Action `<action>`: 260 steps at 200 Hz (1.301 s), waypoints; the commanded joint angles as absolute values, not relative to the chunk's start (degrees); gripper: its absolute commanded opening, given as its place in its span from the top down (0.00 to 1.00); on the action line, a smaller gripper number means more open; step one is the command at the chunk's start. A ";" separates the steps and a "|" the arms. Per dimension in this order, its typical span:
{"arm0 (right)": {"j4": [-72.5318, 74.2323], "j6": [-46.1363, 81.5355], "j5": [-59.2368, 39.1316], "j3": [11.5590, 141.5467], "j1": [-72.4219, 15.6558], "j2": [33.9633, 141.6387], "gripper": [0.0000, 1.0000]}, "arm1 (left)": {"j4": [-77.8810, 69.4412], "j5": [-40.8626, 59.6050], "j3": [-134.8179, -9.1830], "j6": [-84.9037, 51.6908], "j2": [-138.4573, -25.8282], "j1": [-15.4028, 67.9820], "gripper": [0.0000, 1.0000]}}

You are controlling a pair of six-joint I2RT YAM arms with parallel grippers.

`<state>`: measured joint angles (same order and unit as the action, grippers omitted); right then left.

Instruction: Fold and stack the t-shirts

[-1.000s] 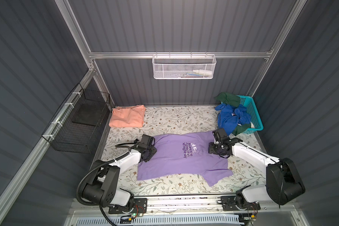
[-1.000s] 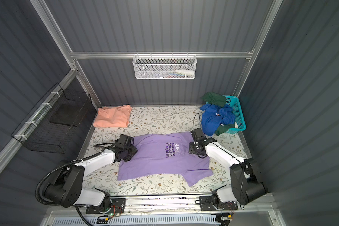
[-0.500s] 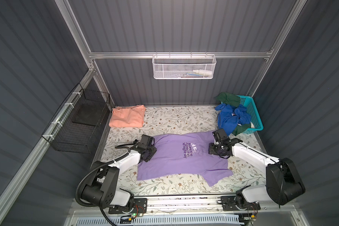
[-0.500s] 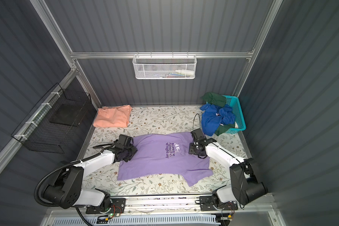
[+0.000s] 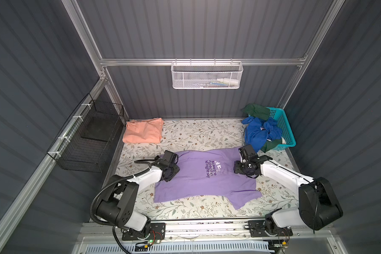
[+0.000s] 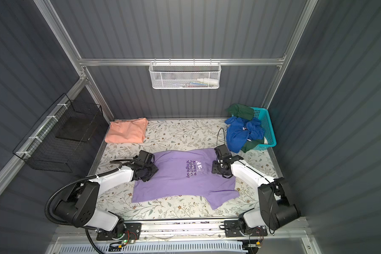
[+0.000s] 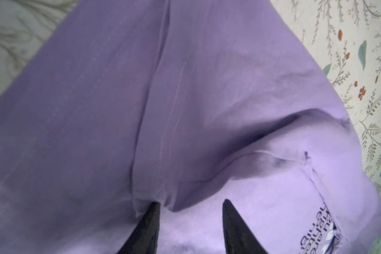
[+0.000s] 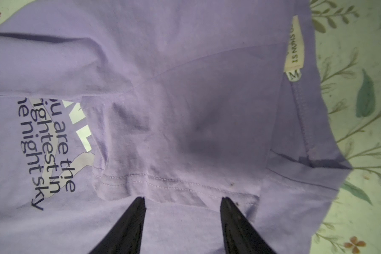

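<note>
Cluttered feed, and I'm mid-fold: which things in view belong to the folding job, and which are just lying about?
Job: lavender-purple t-shirt, spread mid-table; salmon-orange t-shirt, folded at the back left corner.

Lying about: turquoise basket; blue and green clothes spilling from it, kind unclear; white mesh basket on the rail; black wire basket on the left wall.

Grey ribbed walls (image 5: 196,33); floral tablecloth (image 5: 196,134)

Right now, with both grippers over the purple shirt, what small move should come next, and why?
Probably keep the right gripper still and move the left a little right, low over the shirt, to close on the cloth. The left gripper and right gripper are open, holding nothing; the purple shirt has its far side folded over its lettering, while the near sleeve sticks out unfolded.
</note>
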<state>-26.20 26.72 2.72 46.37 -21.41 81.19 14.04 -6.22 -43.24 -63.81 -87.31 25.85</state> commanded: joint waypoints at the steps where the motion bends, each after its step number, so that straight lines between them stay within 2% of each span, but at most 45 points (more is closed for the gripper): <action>1: -26.23 26.22 2.46 45.53 -21.27 81.69 0.42 | 20.94 -9.54 -47.22 -56.60 -89.70 26.19 0.54; 16: -26.26 26.30 2.42 45.44 -21.20 81.76 0.42 | 22.26 -10.17 -48.77 -54.14 -90.72 26.26 0.58; 84: -26.02 26.45 2.27 45.52 -21.27 82.09 0.43 | 28.96 -16.08 -52.73 -50.01 -91.32 26.71 0.60; 116: -26.24 26.45 2.20 45.70 -21.26 82.27 0.43 | 28.42 -15.26 -51.00 -54.06 -89.36 26.89 0.54; 142: -26.19 26.51 2.28 45.62 -21.14 82.48 0.43 | 21.68 -12.56 -45.42 -58.56 -84.05 27.03 0.54; 157: -26.00 26.42 1.82 45.63 -21.18 82.79 0.43 | 20.31 -12.84 -44.90 -55.82 -83.05 27.20 0.52; 184: -25.96 26.16 1.50 45.70 -21.19 83.06 0.43 | 27.07 -11.72 -50.80 -46.84 -87.37 27.24 0.46; 217: -25.60 26.30 1.19 45.70 -21.18 83.14 0.43 | 30.29 -10.58 -55.67 -40.87 -93.76 28.51 0.45; 245: -25.72 26.62 0.96 45.54 -21.17 82.74 0.43 | 32.72 -13.56 -57.79 -40.13 -98.20 28.92 0.51; 260: -26.00 26.44 1.32 45.38 -21.18 82.45 0.43 | 33.93 -15.69 -58.69 -40.29 -99.78 28.92 0.59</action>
<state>-25.69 26.70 1.23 45.95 -21.37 82.63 28.95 -12.53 -56.75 -42.78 -97.32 28.71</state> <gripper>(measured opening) 0.569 0.461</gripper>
